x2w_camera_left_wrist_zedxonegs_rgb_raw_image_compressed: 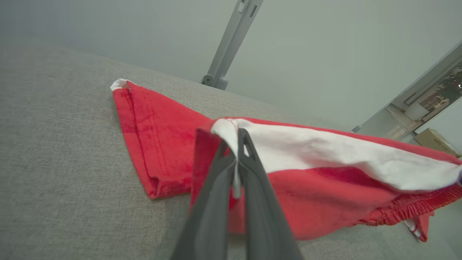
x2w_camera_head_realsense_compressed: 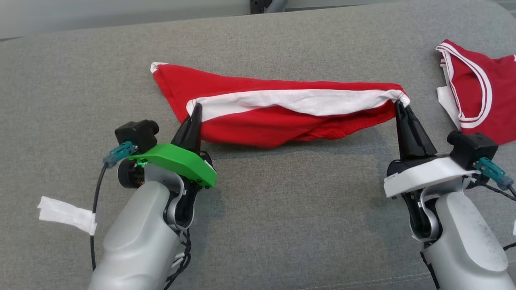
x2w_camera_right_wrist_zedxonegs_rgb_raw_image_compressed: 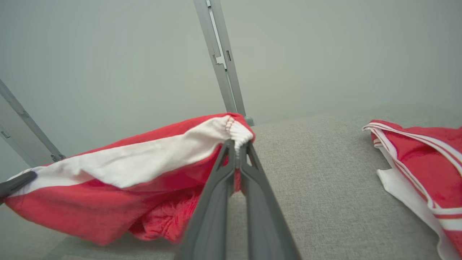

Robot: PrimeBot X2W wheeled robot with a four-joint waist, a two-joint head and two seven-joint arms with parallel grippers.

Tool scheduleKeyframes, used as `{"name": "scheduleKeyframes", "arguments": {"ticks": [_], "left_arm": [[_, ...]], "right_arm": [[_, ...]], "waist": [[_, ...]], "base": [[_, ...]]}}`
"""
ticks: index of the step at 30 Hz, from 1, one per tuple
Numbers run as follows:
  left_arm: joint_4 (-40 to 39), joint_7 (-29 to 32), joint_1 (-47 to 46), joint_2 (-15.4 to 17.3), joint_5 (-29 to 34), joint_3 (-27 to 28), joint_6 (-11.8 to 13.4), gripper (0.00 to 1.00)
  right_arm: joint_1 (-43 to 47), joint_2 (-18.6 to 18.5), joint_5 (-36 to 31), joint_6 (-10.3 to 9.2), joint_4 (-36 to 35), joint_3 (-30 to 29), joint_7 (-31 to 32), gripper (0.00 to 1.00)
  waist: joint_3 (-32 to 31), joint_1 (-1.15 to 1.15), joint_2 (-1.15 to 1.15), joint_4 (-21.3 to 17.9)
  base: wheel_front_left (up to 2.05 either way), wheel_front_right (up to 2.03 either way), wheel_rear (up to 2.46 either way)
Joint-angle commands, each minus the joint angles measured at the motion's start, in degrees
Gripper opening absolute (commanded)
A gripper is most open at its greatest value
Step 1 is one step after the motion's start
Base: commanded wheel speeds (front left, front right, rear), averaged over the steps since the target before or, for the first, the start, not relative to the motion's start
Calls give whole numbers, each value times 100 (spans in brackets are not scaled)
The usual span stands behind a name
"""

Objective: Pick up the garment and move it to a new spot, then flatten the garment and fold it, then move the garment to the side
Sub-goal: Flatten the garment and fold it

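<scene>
Item: red garment (x2w_camera_head_realsense_compressed: 258, 125) with a white band, probably shorts, centre of the head view, strung between two grippers over a grey fabric surface (x2w_camera_head_realsense_compressed: 282, 225). Left gripper (x2w_camera_head_realsense_compressed: 196, 110), lower left: fingers (x2w_camera_left_wrist_zedxonegs_rgb_raw_image_compressed: 220, 173) clenched on the left end of the white band, cloth pinched between the tips in the left wrist view (x2w_camera_left_wrist_zedxonegs_rgb_raw_image_compressed: 238, 139). Right gripper (x2w_camera_head_realsense_compressed: 400, 105), lower right: fingers (x2w_camera_right_wrist_zedxonegs_rgb_raw_image_compressed: 216, 180) clenched on the gathered right end of the same band (x2w_camera_right_wrist_zedxonegs_rgb_raw_image_compressed: 236, 144). Band pulled taut and raised; lower red body sagging and bunched, apparently touching the surface; far left corner lying flat, upper left of centre. Progress, judged: grasp made at both ends, lifting or carrying to a new spot in hand; flattening, folding and setting aside not yet done, cloth wrinkled and unfolded. Count: garments, two, the held one and a second red garment (x2w_camera_head_realsense_compressed: 479, 100) with white striped trim, right edge, well apart from the first and untouched. Grippers, two; dark fingers, two on each. Black wrist cameras, two, one beside each gripper. White tag (x2w_camera_head_realsense_compressed: 66, 213) on the left arm's cable, one. Grey post behind the surface, one in the left wrist view, two in the right wrist view.
</scene>
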Motion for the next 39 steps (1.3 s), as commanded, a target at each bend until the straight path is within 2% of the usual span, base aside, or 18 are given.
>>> {"name": "scheduleKeyframes", "arguments": {"ticks": [1,6,12,20,25,31,34,39], "left_arm": [[-160,-57,109,84,-21,63,-17,0],[-1205,-155,435,278,114,322,93,0],[-2871,-159,891,595,241,598,398,0],[-4982,491,967,1278,465,845,918,0],[-5967,996,641,1549,534,970,1157,0],[-6099,1416,186,1659,552,951,1252,0],[-5799,1518,-155,1634,531,882,1159,0],[-4808,1585,-1143,1588,608,893,970,0]], "right_arm": [[79,-71,82,-11,-173,38,-17,0],[237,-369,405,-10,-987,308,-17,0],[432,-732,635,-10,-2142,381,150,0],[439,-998,778,-11,-3573,137,799,0],[280,-1077,828,-10,-4011,-34,1189,0],[-94,-1045,1159,-8,-3791,146,1532,0],[-594,-1071,1201,-8,-3363,335,1603,0],[-1950,-1093,1091,-8,-2345,876,1552,0]], "waist": [[-121,0,31,39],[-404,0,31,60],[-784,0,31,-4],[-1097,0,31,-136],[-1108,0,31,-142],[-762,0,31,-61],[-444,0,31,12],[239,0,31,178]], "base": [[0,0,0],[0,0,0],[0,0,0],[0,0,0],[0,0,0],[0,0,0],[0,0,0],[0,0,0]]}}
